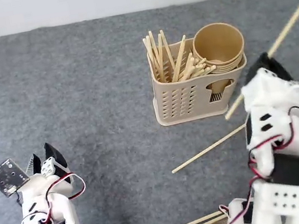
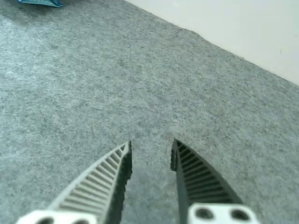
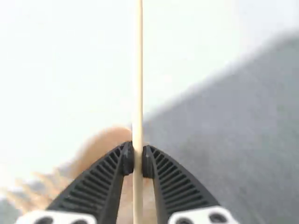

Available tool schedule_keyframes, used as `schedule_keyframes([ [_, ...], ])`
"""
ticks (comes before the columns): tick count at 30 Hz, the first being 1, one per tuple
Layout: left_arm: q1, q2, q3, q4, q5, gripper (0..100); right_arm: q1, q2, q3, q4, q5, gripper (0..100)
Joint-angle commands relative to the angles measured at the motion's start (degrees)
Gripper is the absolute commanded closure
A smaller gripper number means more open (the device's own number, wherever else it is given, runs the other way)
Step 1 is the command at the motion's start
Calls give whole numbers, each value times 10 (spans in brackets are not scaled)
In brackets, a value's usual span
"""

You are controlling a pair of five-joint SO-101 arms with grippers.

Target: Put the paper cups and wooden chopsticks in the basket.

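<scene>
Wooden chopstick [image 3: 137, 70] clamped in our right gripper [image 3: 137, 157]; next we tilt it into the basket [image 1: 188, 104]. Left gripper [image 2: 152, 148] gapes, empty.

Left arm [image 1: 48, 209] is sitting folded at 8 o'clock, left gripper [image 2: 150, 149] hanging with its jaws slightly parted. Right arm [image 1: 278, 125] is standing at 4 o'clock, pointing toward 12, right gripper [image 3: 137, 156] clamping a chopstick [image 3: 137, 70].
</scene>
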Motion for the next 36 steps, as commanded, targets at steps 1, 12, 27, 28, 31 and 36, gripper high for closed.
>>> schedule_keyframes([
  [1, 0, -11, -6, 8, 3, 862, -57, -18, -33, -94, 26, 991],
  [12, 0, -11, -6, 10, -15, 863, -243, -13, -26, -364, 116, 991],
  [27, 0, -11, -6, 10, -15, 863, -278, 279, -11, -502, 202, 991],
  [28, 0, -11, -6, 10, -15, 863, -278, 288, 5, -517, 219, 991],
  [31, 0, -11, -6, 10, -15, 863, -281, 306, 76, -603, 274, 991],
  [36, 0, -11, -6, 10, -15, 863, -284, 310, 163, -691, 311, 989],
])
